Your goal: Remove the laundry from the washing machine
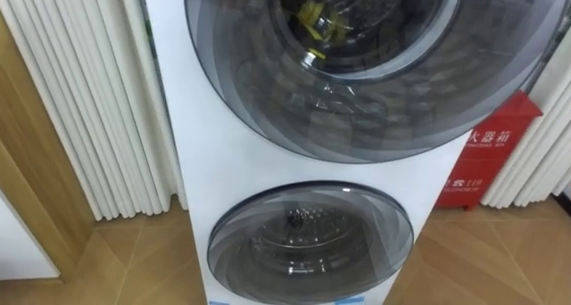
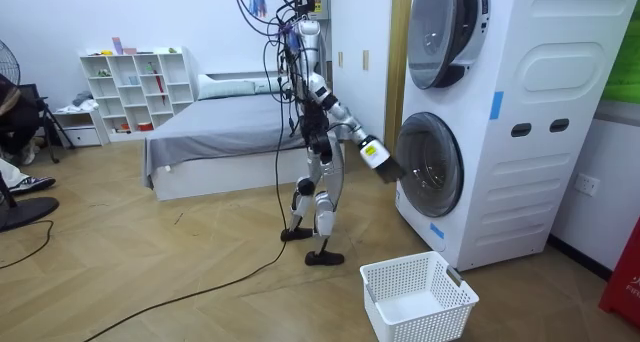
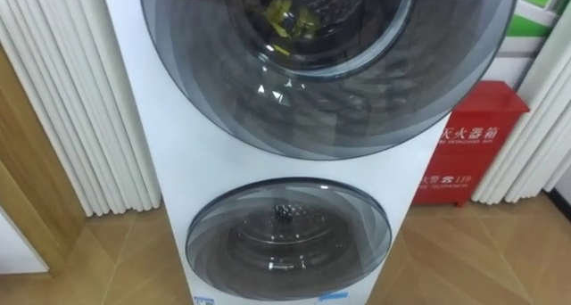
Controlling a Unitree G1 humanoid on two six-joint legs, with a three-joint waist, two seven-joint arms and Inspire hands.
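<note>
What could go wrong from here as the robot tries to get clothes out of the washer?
1. The lower door looks shut. The right hand, held out at the door's edge, may slip off or push it rather than open it.
2. The basket stands on the floor near the robot's feet, so a step towards it could knock it away or trip the robot.

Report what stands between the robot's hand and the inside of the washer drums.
The lower round glass door is shut; the upper one is ajar. The outstretched hand is near the lower door, which is the barrier there. The upper door covers something yellow behind its glass. Nothing else visible stands between.
</note>
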